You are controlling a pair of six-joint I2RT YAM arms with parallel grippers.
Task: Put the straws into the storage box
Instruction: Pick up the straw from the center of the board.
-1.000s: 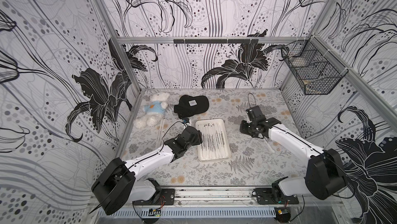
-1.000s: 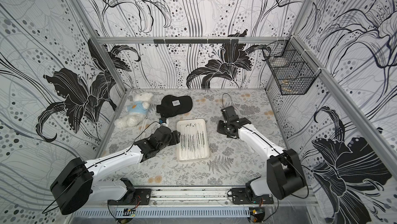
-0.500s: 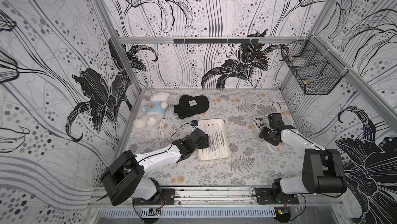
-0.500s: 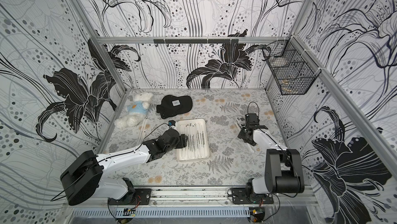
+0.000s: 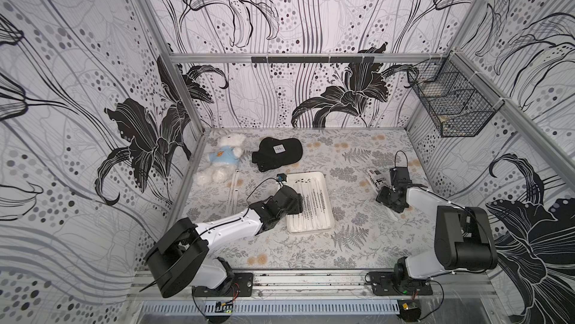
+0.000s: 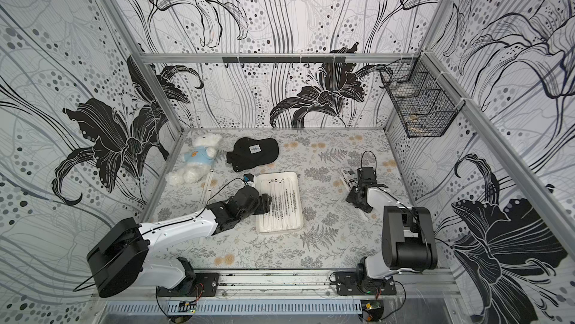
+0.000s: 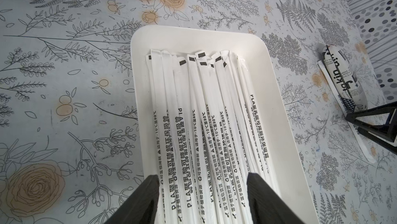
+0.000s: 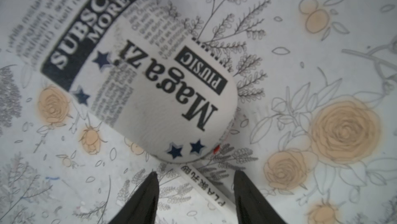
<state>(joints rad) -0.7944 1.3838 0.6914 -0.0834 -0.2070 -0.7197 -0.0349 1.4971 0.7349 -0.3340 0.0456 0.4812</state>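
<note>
Right gripper (image 8: 196, 175), jaws spread, is set astride a loose straw (image 8: 204, 187) beside the printed tube (image 8: 161, 93) near the right edge of the desk (image 5: 311, 244); closure and lift are judged next, while the left gripper (image 7: 204, 175) is held spread above the straws (image 7: 193, 104) in the storage box (image 7: 268, 96) at mid-desk.

"PLA" on straws (image 7: 206, 126), "Magazi" on tube (image 8: 161, 96)

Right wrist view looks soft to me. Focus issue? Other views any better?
Right wrist: yes, the newspaper-print tube fills the upper left of the frame and is blurred, worst at its far end; print on the straw at its near end is just legible. Left wrist: sharp, print on the straws in the storage box reads cleanly. Both top views: sharp, evenly lit, only faint shadows on the table.
</note>
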